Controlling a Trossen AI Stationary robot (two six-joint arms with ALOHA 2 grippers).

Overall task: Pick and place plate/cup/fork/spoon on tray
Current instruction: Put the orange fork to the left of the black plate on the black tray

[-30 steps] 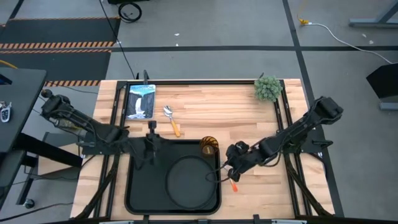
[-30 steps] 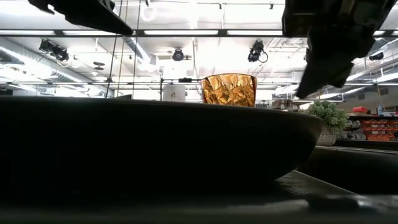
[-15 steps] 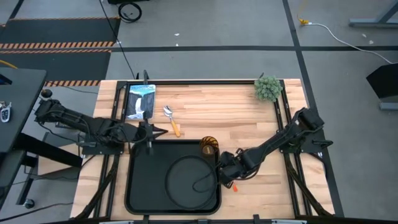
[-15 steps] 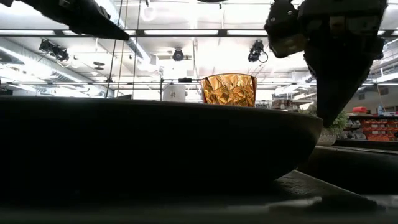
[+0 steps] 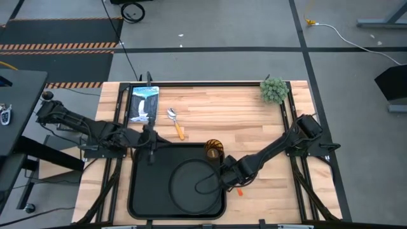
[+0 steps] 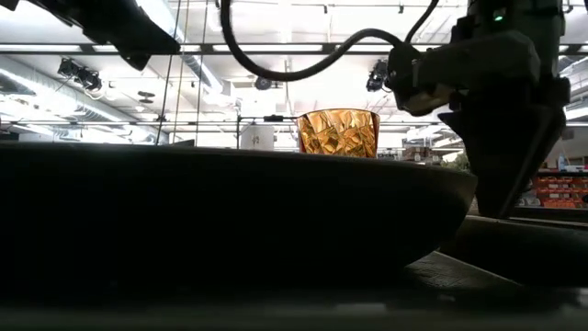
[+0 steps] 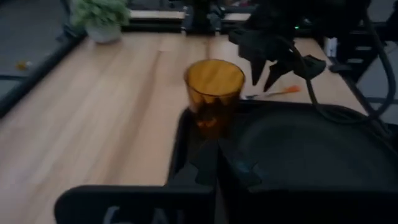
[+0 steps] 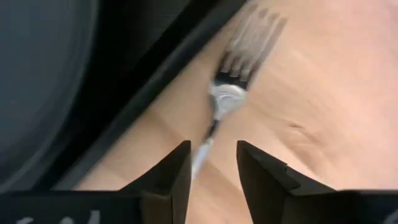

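The right gripper [image 8: 210, 171] is down at the tray's [image 5: 141, 191] right edge, fingers apart astride the fork [image 8: 231, 81], which lies on the bench [image 5: 235, 117] just outside the tray. The plate [image 5: 191, 187] sits on the tray; the cup [image 5: 213, 151] stands in the tray's far right corner, and the spoon [image 5: 174, 123] lies beyond it. The left gripper [image 5: 150, 141] hangs over the tray's far left corner; I cannot tell whether it is open.

Overhead view spans the table; low view skims the tray [image 5: 143, 191] rim; both show the cup [image 5: 213, 150].
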